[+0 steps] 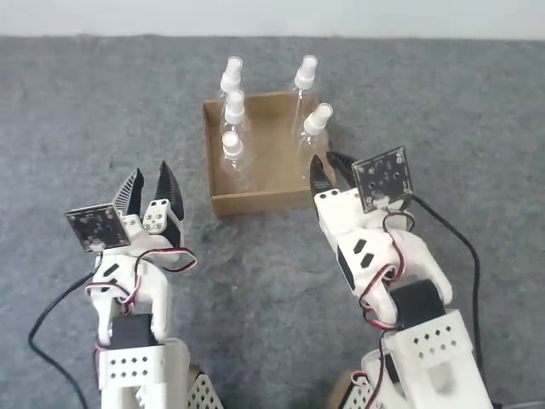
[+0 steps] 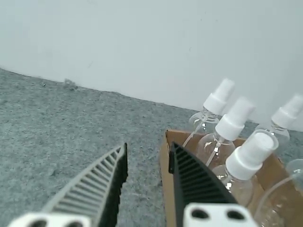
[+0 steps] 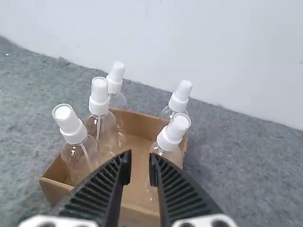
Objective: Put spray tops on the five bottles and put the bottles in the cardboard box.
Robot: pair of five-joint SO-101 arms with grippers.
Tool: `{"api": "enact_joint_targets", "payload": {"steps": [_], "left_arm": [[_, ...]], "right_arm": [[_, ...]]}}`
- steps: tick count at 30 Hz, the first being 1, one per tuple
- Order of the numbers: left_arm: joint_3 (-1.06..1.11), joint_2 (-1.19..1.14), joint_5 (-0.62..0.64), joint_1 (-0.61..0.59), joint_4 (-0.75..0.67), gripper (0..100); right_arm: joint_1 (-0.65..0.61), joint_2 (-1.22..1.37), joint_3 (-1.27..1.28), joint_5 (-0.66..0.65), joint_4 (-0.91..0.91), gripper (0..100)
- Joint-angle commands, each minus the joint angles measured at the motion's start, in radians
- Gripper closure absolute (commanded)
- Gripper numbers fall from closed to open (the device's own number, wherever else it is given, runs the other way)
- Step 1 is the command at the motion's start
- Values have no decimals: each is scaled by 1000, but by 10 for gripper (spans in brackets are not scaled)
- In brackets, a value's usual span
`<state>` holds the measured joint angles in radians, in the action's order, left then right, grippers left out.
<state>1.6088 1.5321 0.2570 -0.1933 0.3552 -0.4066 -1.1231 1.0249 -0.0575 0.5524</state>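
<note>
Five clear plastic bottles (image 1: 232, 164), white spray tops (image 3: 99, 94) on, stand at the shallow brown cardboard box (image 1: 255, 203) — three inside, two at its far wall. Likely light, slick, tippy: pinch the neck. Left gripper (image 2: 148, 146) gapes empty; right gripper (image 3: 139, 156) — narrowly parted — holds nothing.

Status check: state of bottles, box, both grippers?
Cardboard box: open-topped, upright.
Front three bottles: upright, spray tops on, in the box.
Back two bottles: upright, spray tops on; inside or behind box unclear.
Left gripper: fingers open, empty.
Right gripper: fingers open, empty.
</note>
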Motion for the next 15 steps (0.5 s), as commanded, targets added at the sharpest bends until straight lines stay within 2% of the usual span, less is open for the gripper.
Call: {"api": "enact_joint_targets", "payload": {"steps": [1, 3, 8, 15], "left_arm": [[-39, 35, 9, -3, -23, 867], [-24, 92, 9, -5, -8, 867], [-4, 315, 9, -2, 160, 867], [1, 290, 9, -3, 132, 867]], "right_arm": [[-5, -74, 41, -14, -107, 991], [-5, -91, 66, -14, -140, 991], [-5, -93, 80, -14, -159, 991], [-4, -101, 81, -14, -160, 990]]}}
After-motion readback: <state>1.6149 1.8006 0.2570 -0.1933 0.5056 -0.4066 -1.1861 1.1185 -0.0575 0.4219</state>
